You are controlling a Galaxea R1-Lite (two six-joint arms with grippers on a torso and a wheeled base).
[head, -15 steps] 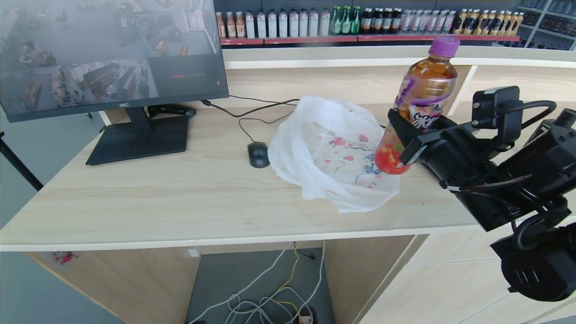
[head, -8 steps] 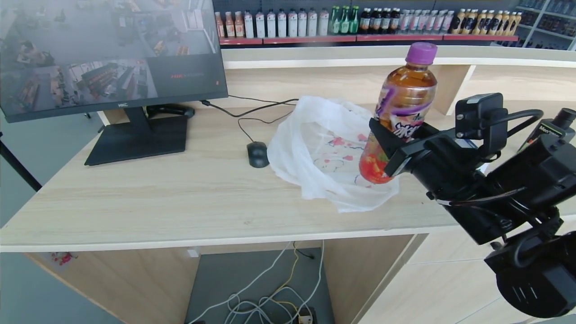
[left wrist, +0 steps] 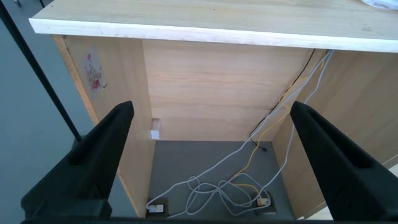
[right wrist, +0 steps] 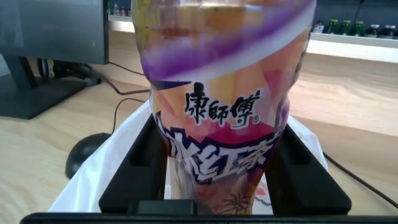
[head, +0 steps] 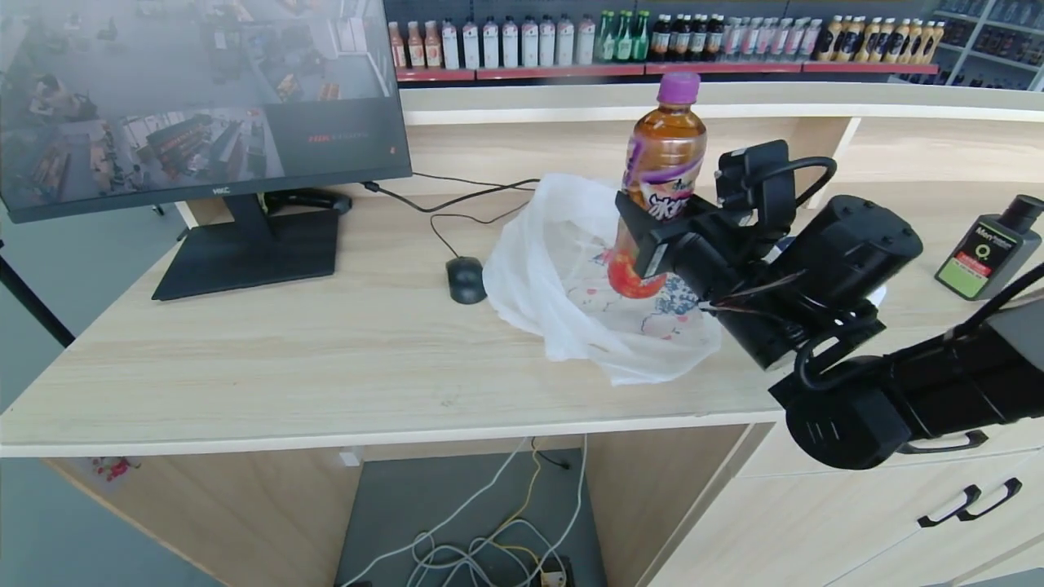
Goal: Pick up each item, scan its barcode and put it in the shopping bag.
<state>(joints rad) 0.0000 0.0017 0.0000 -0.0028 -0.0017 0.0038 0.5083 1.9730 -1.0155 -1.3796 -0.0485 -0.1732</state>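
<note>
Bottle [head: 662, 155] with purple cap and brown drink, upright in mid-air over the open mouth of the bag [head: 563, 277], its base level with the crumpled white plastic; inside the opening or just above it, unclear. Pinched round the label by the right gripper [head: 644, 238], one black finger pressed to each side; from the right wrist, the same grip seen close, label facing the camera. Bag slumped on the worktop [head: 326, 342], printed with red and blue marks, reaching near the front edge. Just beside the bag, on the robot's left, a black mouse [head: 466, 280] with its cord running back. Farther left, a monitor [head: 196, 98] on a black stand. Well apart on the right, a dark flask [head: 983, 253] with a green label, standing on the worktop. Behind, a shelf [head: 571, 72] lined with drinks. Left gripper [left wrist: 211, 162] low, below the worktop's front edge, fingers spread wide with nothing between them, cables [left wrist: 236, 186] on the floor beneath.
</note>
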